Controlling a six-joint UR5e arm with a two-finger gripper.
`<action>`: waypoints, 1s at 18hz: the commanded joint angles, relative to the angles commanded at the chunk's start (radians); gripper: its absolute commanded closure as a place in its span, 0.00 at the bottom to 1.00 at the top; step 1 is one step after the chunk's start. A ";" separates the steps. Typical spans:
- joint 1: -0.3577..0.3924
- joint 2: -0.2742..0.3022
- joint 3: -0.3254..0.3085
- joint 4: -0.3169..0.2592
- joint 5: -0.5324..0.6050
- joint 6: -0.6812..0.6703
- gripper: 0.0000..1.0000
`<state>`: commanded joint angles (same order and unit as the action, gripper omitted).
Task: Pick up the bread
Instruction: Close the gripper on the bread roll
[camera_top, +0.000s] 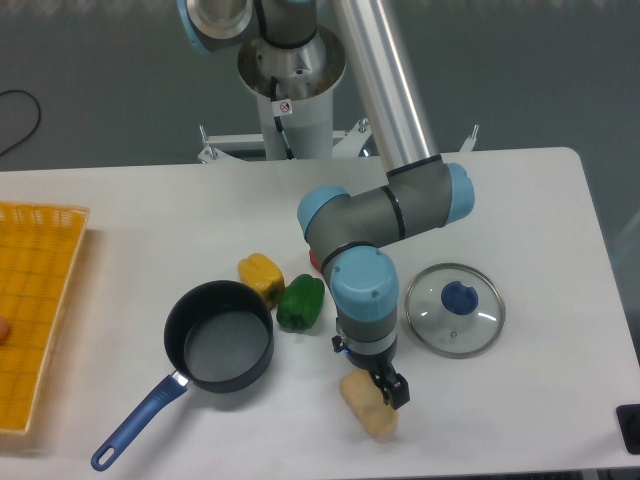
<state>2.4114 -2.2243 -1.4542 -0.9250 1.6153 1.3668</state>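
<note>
A pale tan bread roll (366, 408) lies near the front edge of the white table (540, 200), right of centre. The robot's gripper (385, 390) is directly over the roll's upper end; its fingers are apart. Toward the left sit a dark saucepan (218, 337) with a blue handle, a yellow pepper (260, 276) and a green pepper (301, 303). A glass lid (455, 310) lies right of the arm. A yellow basket (35, 310) is at the left edge.

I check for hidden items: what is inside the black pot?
The pot shows only its bare dark bottom; nothing lies inside. Its near inner wall is hidden by the rim.
</note>
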 joint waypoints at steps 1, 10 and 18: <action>0.000 -0.002 0.000 0.000 0.003 0.000 0.00; -0.006 -0.012 0.000 0.000 0.028 -0.018 0.31; -0.006 -0.009 0.003 -0.002 0.028 -0.060 0.68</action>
<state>2.4053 -2.2335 -1.4511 -0.9265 1.6429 1.3070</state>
